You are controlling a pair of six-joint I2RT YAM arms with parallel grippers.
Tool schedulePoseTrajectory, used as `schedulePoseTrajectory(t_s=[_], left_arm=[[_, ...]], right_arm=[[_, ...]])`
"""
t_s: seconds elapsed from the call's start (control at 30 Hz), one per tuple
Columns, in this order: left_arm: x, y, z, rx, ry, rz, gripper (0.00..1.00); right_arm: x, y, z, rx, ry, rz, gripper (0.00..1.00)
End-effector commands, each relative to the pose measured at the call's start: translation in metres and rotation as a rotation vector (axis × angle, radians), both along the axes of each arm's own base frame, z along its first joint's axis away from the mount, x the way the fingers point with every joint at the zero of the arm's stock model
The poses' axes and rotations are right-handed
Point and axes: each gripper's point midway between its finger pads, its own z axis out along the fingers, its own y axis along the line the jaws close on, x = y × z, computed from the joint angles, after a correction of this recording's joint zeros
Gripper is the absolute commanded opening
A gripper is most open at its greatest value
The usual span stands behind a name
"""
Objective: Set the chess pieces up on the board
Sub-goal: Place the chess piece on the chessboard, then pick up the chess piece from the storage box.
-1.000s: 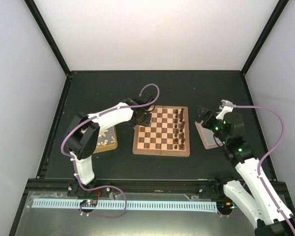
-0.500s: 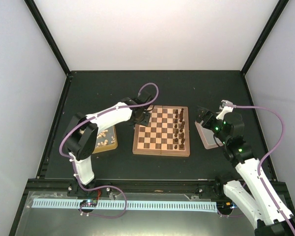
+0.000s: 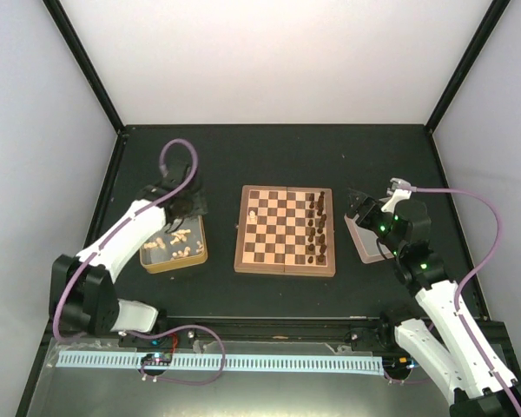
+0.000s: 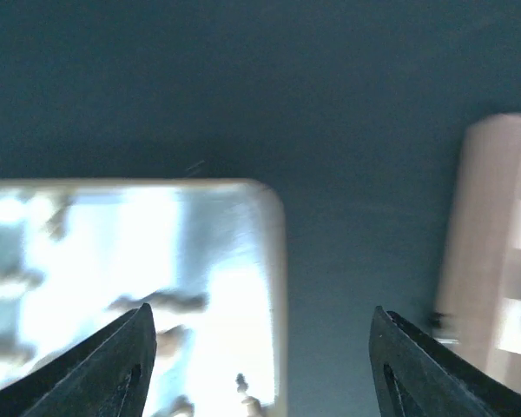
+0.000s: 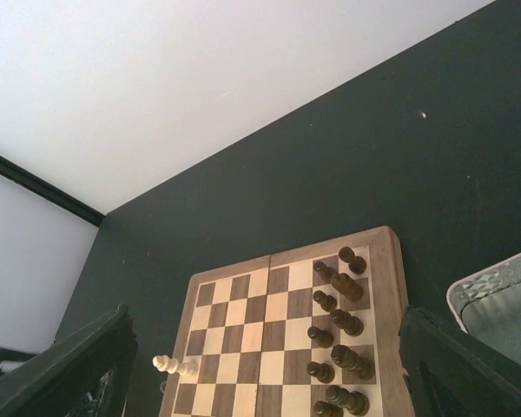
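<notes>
Left gripper is hovering, jaws apart and empty, above the tin of pale chess pieces; the board is lying to its right; right gripper is gaping empty, dark chess pieces standing to its left.

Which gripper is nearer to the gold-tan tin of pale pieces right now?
Left. The left gripper hangs over the far right corner of the tin, jaws apart and empty. The right gripper is across the board, by the grey tray on the board's right.
</notes>
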Motion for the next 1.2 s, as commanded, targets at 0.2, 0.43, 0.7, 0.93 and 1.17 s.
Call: schedulePoseTrajectory(t_s=[0.2,0.43,0.7,0.93,1.17], left_arm=[[-0.065,0.117,-0.060,-0.021,0.050,0.452,0.74],[-0.070,0.127,-0.082,-0.031,0.122,0.487,0.54],[-0.067,0.134,-0.088,-0.030,0.128,0.511,0.35],[-0.065,0.137,-0.093,0.001,0.141,0.503,0.23],[-0.064,0.139,-0.066,0.014,0.080,0.489,0.11]], right_arm=[[0.002,0.004,-0.003,0.021,-0.004,0.016,0.83],[0.001,0.004,-0.003,0.020,-0.001,0.019,0.84],[0.000,0.002,-0.003,0.017,0.000,0.013,0.83],[-0.001,0.002,-0.001,0.022,-0.007,0.011,0.83],[-0.002,0.002,0.000,0.029,-0.006,0.011,0.83]])
